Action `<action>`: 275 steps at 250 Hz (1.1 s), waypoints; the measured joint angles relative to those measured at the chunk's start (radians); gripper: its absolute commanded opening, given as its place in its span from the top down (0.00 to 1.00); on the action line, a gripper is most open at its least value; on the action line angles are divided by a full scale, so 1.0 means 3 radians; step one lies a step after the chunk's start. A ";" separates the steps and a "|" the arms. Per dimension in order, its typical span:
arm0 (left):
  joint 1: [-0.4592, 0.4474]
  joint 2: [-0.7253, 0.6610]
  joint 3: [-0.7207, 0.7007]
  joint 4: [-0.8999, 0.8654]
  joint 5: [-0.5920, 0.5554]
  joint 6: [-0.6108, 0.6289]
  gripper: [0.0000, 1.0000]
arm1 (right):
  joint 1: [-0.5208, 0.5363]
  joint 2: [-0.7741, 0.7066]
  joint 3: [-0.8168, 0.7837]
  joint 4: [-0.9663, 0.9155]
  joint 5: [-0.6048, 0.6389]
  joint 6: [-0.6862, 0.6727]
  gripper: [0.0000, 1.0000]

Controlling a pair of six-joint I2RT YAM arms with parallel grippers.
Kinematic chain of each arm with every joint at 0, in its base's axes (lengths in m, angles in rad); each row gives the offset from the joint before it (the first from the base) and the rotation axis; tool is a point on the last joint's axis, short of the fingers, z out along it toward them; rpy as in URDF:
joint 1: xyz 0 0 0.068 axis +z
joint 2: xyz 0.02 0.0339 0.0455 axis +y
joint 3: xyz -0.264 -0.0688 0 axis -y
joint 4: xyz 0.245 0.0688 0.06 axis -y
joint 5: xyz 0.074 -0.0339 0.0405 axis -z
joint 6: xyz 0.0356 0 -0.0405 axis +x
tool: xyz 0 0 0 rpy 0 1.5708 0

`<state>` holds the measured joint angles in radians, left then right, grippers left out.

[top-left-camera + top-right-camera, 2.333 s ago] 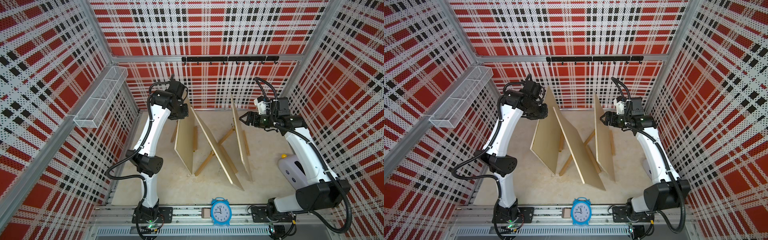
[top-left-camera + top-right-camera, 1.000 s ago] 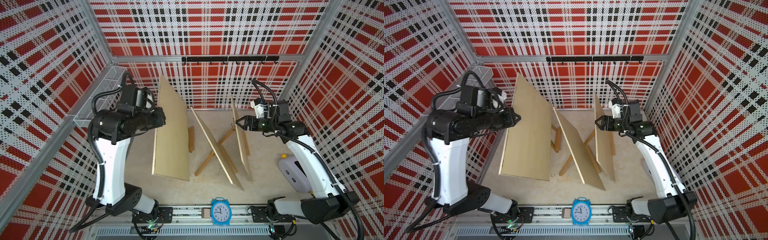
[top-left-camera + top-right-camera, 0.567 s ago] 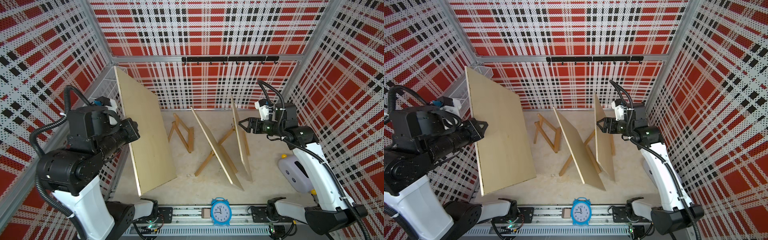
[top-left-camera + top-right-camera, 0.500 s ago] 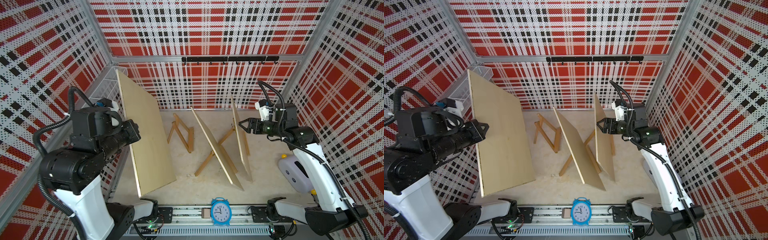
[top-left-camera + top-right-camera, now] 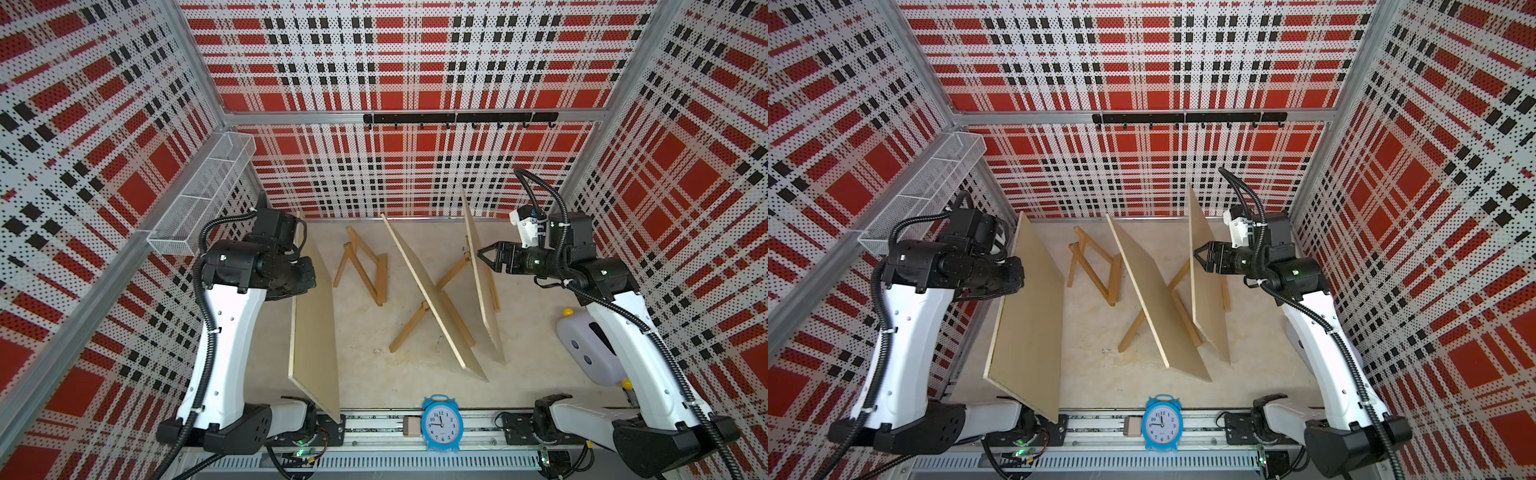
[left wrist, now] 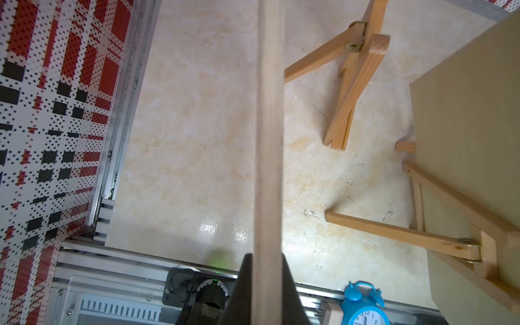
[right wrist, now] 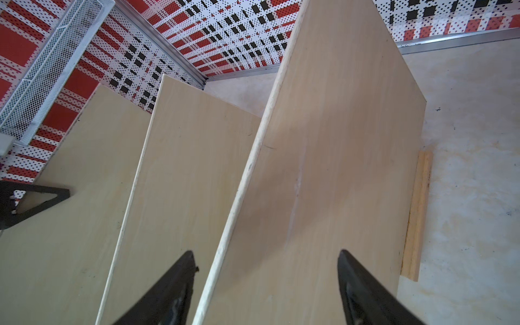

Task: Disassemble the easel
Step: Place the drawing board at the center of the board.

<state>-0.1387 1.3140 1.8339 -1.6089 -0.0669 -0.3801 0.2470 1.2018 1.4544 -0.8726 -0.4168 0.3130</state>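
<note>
Beige marbled worktop [image 5: 361,374], seen whole in both top views.

Three pale plywood boards:
- Left plywood board [image 5: 313,332] stands on edge along the worktop's left edge, with its near corner over the front rail. Cannot tell if it touches the surface.
- Middle plywood board [image 5: 432,291] leans at the worktop's centre on a light wooden easel frame [image 5: 409,328] whose legs show beneath it.
- Right plywood board [image 5: 484,291] is almost upright toward the right edge, with wooden slats behind it.

Bare light-wood folding easel [image 5: 361,270] stands open toward the back edge, between the left and middle boards and apart from both. Nothing rests on it.

Left gripper [image 6: 266,257]: black fingers [image 6: 243,281] pinched tight on the thin upper edge of the left board.

Right gripper [image 7: 266,253]: jaws spread wide, straddling the right board's top edge. Contact not clear.

Blue twin-bell alarm clock [image 5: 441,424] sits at the middle of the front edge, on the rail.
</note>
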 measured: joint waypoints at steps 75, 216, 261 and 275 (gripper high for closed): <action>0.0299 0.0136 -0.0413 0.0774 0.0098 0.0275 1.00 | 0.0056 0.0144 0.0001 0.0061 0.0011 0.0055 0.20; 0.0716 0.0585 -0.0600 0.1452 0.0486 0.0790 1.00 | 0.0141 0.0387 0.0027 0.0163 0.0112 0.0102 0.20; 0.0927 0.0587 -0.0665 0.1541 0.0668 0.0924 1.00 | 0.0155 0.0421 0.0047 0.0179 0.0159 0.0117 0.21; 0.0984 0.0587 -0.0683 0.1553 0.0724 0.0963 1.00 | 0.0161 0.0435 0.0065 0.0181 0.0173 0.0121 0.21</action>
<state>0.1566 1.4902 1.6291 -1.1431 0.1501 -0.0914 0.2955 1.3323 1.4738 -0.8185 -0.3649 0.3492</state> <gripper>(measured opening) 0.109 0.797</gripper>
